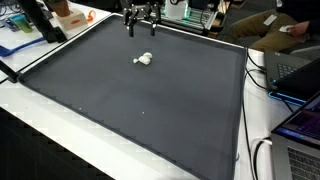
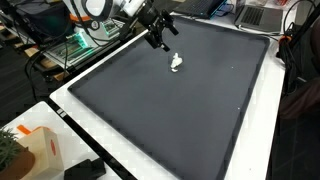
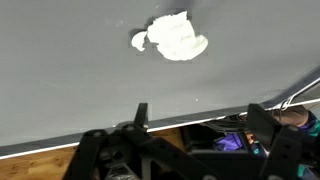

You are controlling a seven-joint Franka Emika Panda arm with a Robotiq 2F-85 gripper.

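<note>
Dark grey mat point(image 1: 150, 110) covers nearly all of the white table point(image 1: 40, 125), and I hang over it close to one edge, the clutter of cables and laptops lying beyond. My jaws are spread wide and hold nothing, and both fingertips point(image 3: 141, 112) show apart in the wrist view. The only thing near me is a small white crumpled lump point(image 1: 144, 60) lying on the mat. It is ahead of my jaws and lower, not between them. In the wrist view its long axis point(image 3: 170, 37) runs crosswise, roughly along the line joining my fingertips.
</note>
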